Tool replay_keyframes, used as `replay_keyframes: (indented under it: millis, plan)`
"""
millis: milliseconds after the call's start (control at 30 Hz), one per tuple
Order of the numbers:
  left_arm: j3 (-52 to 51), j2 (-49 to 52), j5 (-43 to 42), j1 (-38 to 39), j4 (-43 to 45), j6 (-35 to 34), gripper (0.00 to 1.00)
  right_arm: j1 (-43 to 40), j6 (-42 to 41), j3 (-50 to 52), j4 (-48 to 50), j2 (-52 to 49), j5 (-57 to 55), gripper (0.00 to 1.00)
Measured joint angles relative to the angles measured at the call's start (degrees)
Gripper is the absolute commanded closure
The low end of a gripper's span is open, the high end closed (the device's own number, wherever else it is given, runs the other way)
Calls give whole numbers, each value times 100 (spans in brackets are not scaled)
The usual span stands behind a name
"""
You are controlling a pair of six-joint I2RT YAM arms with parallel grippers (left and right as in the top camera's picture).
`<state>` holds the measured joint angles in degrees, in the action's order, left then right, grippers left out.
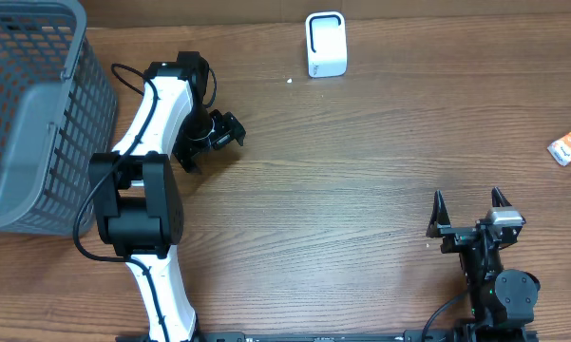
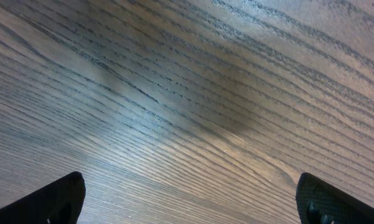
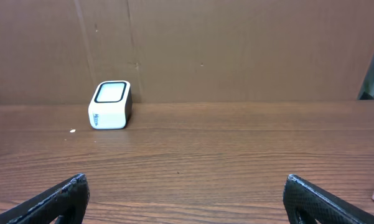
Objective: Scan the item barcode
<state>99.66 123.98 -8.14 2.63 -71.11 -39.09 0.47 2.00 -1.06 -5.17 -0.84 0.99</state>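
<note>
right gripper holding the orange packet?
No, the orange packet lies on the table, well apart from the open right gripper.

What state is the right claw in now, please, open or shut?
Open. Overhead, the right claw has its two fingers spread wide apart with nothing held between them; its wrist view shows the same.

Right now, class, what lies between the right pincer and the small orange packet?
Nothing: only bare wooden table separates the right pincer from the orange packet, as the overhead view shows.
</note>
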Motion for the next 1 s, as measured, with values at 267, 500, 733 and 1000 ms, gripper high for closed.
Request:
replay_keyframes:
  millis: [267,500,733,1000]
  plan:
    - [0,0,0,0,-24,0,0,-2,0,0,0,0,-2,0]
    - [-63,-498,398,17,254,42,0,-2,2,0,0,0,0,0]
    - [-730,-2470,754,245,1469,754,0,0,13,0,0,0,2,0]
    - [-2848,-4929,824,564,2959,1862,0,-2,15,0,0,0,0,0]
